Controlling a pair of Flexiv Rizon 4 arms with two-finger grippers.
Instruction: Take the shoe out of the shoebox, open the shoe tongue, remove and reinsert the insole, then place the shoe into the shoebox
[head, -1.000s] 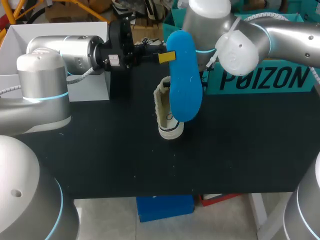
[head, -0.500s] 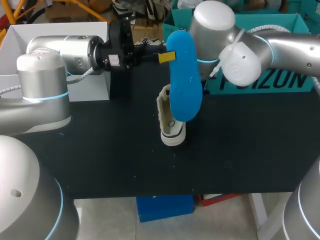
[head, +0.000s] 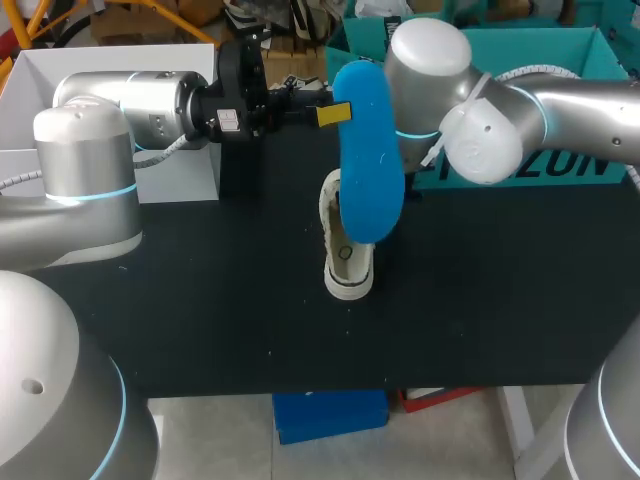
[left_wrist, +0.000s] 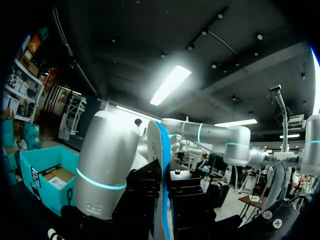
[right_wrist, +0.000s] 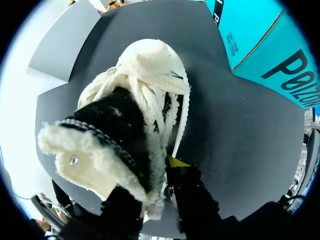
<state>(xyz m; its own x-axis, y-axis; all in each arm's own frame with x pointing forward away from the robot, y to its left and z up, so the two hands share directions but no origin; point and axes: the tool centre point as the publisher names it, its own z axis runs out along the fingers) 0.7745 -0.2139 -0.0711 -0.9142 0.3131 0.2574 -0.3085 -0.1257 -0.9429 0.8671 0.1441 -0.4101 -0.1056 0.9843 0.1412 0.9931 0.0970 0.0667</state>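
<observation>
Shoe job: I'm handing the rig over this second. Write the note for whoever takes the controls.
Left gripper: shut on the blue insole, which it holds upright in the air over the shoe.
Right gripper: opening at the rim of the shoe, at the middle of the table, outside the teal shoebox.
Done: shoe out of the shoebox, insole out of the shoe.
Left: slide the insole back in, then put the shoe into the shoebox.
</observation>
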